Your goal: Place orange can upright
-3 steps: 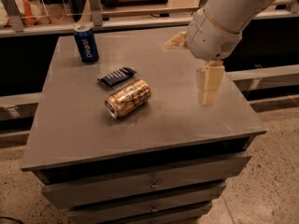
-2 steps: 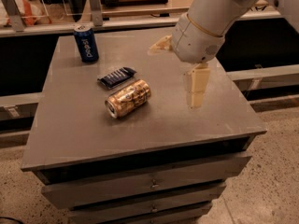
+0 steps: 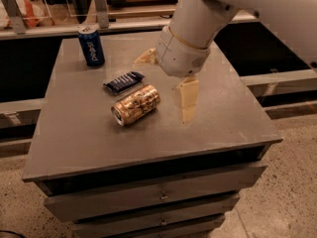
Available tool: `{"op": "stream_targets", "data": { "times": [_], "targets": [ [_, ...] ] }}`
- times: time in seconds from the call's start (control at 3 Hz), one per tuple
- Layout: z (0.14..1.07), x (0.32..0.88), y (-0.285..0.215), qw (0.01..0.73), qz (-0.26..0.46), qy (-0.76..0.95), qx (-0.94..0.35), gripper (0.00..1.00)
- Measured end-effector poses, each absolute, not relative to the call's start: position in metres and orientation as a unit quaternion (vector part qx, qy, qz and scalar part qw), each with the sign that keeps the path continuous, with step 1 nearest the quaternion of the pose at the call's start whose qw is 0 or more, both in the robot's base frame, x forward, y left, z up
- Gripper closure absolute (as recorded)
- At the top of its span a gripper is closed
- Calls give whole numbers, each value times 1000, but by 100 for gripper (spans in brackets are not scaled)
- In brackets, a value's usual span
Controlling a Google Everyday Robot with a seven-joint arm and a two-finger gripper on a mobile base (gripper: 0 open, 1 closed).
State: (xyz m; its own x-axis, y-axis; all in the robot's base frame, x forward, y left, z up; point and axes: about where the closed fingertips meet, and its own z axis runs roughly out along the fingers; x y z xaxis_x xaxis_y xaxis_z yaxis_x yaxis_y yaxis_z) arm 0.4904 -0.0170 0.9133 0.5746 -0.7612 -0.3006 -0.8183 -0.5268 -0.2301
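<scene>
The orange can lies on its side near the middle of the grey table, its silver top facing front-left. My gripper hangs above the table just right of the can and does not touch it. It is open and empty. One cream finger points down to the right of the can. The other finger sticks out behind it, toward the back of the table.
A blue Pepsi can stands upright at the back left. A flat dark blue snack wrapper lies just behind the orange can. The table has drawers in front. A shelf with clutter runs behind it.
My arm and gripper have moved left, closer to the orange can. The cans and the wrapper have not moved.
</scene>
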Motion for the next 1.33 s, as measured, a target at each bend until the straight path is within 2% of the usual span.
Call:
{"op": "stream_targets", "data": {
  "times": [1.33],
  "targets": [
    [868, 524, 61, 143, 18, 413, -899, 0]
  ]
}}
